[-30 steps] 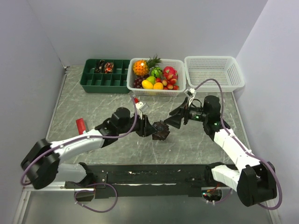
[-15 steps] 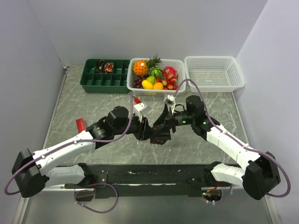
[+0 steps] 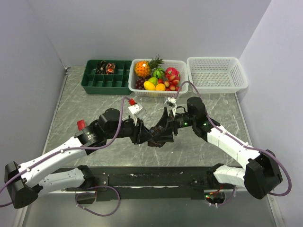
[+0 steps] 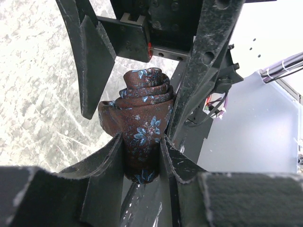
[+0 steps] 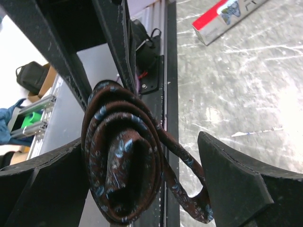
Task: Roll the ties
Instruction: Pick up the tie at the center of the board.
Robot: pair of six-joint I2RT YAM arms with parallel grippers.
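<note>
**Grey marble, dark coil pinched at mid-worktop**

Grey-white veined stone for the worktop (image 3: 85,101), glossy enough to throw back the overhead light. Closed in by plain pale walls (image 3: 142,28) at 9, 12 and 3 o'clock. Along the 6 o'clock edge, a black rail (image 3: 156,178) running nearly the full width.

At 11 o'clock, against the back wall, a green compartment tray (image 3: 90,88), with small dark rolls (image 3: 105,68) tucked into its back cells. At 12 o'clock, just beside the tray, a white mesh basket (image 3: 165,93) heaped with bright fruit (image 3: 143,69). At 1 o'clock, just beside that one, a second white basket (image 3: 217,73) of the same mesh. At 9 o'clock, a small red-and-white box (image 3: 81,125) lying on the stone, well apart from the tray.

At the centre, a little toward 6 o'clock, the rolled tie (image 4: 142,106): dark brown cloth scattered with pale blue flowers, wound into a tight coil. Held well clear of the stone.

Left gripper (image 4: 141,142) clamped on the lower part of the coil, both fingers pressed into the fabric. Right gripper (image 5: 141,144) set in from the 3 o'clock side, jaws apart and straddling the same coil. One of its fingers close against the cloth, the other clear of it, with marble showing in the gap. Loose tail of the tie curling out under the coil toward that free finger.
</note>
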